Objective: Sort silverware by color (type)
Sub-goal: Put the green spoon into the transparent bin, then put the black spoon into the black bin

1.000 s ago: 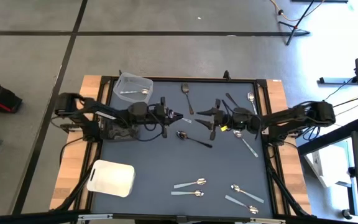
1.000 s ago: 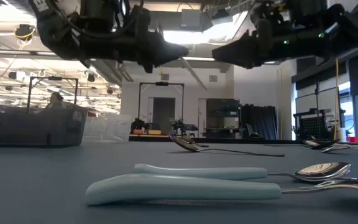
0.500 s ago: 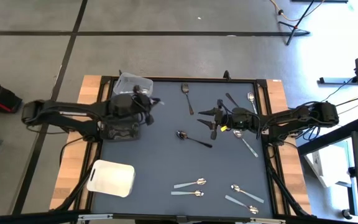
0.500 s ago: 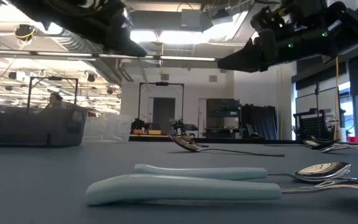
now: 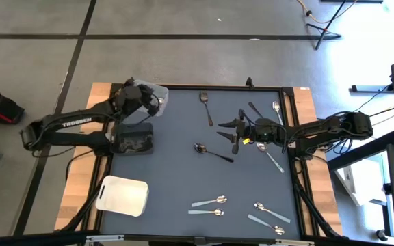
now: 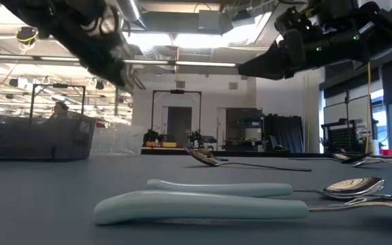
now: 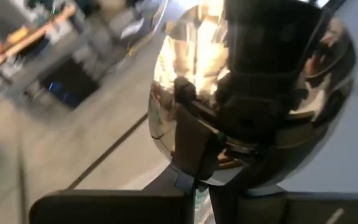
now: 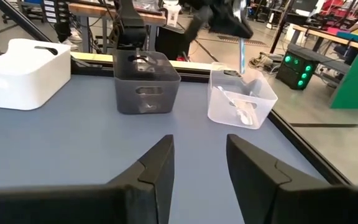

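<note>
The left pincer (image 5: 144,98) hangs over the clear tub (image 5: 157,91), clenched on a spoon (image 7: 247,93) with a shiny silver bowl and a pale blue handle. Inside the tub lies another silver spoon (image 8: 241,112). Right of the tub, the right pincer (image 5: 230,127) hovers released above the desk (image 5: 183,178). Beside it lies a dark-handled spoon (image 5: 211,151); more pale-handled silver spoons (image 5: 208,201) lie well apart from the tub, at the desk's near edge.

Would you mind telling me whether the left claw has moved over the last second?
Yes. The left claw swung from mid-table toward the far-left corner and now hangs over the clear tub.
</note>
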Controlling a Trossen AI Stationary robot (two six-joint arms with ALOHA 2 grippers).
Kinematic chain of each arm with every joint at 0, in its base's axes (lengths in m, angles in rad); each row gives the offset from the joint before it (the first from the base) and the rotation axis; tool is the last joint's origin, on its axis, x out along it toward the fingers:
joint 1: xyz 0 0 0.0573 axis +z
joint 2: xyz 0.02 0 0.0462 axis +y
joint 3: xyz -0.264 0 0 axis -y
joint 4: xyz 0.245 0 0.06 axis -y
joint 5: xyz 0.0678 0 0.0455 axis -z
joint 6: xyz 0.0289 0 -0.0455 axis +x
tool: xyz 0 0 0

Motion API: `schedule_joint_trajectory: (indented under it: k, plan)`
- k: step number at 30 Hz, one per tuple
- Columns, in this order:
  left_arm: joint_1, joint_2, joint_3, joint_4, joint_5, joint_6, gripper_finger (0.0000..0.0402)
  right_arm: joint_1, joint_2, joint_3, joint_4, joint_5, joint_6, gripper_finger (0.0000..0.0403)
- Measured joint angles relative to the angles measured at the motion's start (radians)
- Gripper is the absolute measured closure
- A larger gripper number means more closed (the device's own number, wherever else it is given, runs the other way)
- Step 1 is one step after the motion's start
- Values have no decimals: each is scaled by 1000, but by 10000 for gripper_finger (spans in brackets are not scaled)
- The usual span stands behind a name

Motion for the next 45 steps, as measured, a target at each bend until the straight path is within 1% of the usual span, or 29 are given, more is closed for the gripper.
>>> schedule_joint_trajectory:
  k: [6, 13, 21, 27, 29, 32, 33, 36, 38, 39, 42, 45]
  plan:
    - [130, 85, 0, -61, -4, 28, 381, 0, 1, 0, -6, 0, 1, 269]
    - [199, 156, 0, -82, -20, 52, 364, 0, 13, 0, -2, 0, 2, 269]
    - [225, 187, 0, -100, -31, 47, 336, 0, 21, 0, -2, 0, 0, 269]
    - [227, 187, 0, -100, -33, 46, 293, 0, 21, 0, -5, 0, -1, 269]
    - [227, 186, 1, -99, -49, 36, 277, 0, 21, 0, -7, 1, -1, 269]
    - [215, 169, 33, -148, -50, -5, 264, 0, 21, 0, -7, 1, -1, 269]
    - [204, 163, 55, -174, -38, -21, 263, 0, 21, 0, -11, 1, -1, 269]
    - [165, 135, 135, -263, 45, -43, 261, 0, 21, 0, -28, 2, -1, 269]
    - [127, 116, 187, -286, 91, -61, 261, 0, 21, 0, -39, 2, -1, 269]
    - [107, 107, 207, -287, 131, -66, 261, 0, 21, 0, -42, 2, 0, 269]
    - [42, 82, 244, -271, 305, -95, 261, 0, 21, 0, -68, -1, 1, 269]
    - [-36, 78, 241, -194, 488, -115, 261, 0, 21, 0, -91, -8, 3, 269]
